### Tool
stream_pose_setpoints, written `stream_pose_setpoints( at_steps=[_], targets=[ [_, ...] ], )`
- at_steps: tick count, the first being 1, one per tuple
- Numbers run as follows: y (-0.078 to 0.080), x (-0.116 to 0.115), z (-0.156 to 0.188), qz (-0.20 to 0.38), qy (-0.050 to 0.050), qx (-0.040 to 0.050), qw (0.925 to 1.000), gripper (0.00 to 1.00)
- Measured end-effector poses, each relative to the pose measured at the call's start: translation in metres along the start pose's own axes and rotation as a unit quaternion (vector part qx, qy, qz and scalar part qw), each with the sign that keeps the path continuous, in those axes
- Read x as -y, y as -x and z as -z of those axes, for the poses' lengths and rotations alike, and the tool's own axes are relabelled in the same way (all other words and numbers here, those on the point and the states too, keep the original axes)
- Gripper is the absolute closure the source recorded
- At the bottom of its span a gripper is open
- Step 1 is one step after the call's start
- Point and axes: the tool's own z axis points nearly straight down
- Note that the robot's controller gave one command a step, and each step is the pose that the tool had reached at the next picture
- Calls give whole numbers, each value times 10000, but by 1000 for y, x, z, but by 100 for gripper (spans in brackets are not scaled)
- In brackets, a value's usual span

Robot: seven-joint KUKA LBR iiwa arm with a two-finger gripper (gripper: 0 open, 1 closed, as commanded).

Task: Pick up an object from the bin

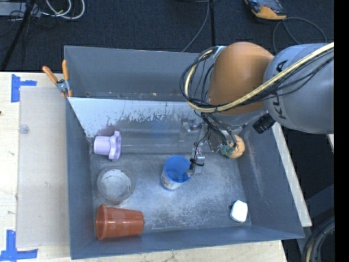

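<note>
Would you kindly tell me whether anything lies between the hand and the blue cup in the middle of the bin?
Nothing visible does. The hand is right beside the blue cup, at the rim nearest the arm. The clear glass, the orange cup and the white piece all lie apart from them.

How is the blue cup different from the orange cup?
The blue cup stands with its mouth up, a bit tilted; the orange cup lies flat on its side. The blue cup is in the middle of the grey bin; the orange cup is in the near left corner. The orange cup looks bigger than the blue cup. Both are cups with nothing showing inside.
</note>
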Motion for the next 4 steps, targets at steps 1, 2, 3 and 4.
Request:
stream_pose_setpoints(
  at_steps=[1, 2, 3, 4],
  targets=[
    [2, 0, 5, -5, 2, 38, 10000, 0],
    [10, 0, -43, 487, 0, 41, 9988, 0],
    [15, 1, -65, 567, 3, 31, 9984, 0],
    [11, 10, -73, 582, 3, 37, 9983, 0]
  ],
)
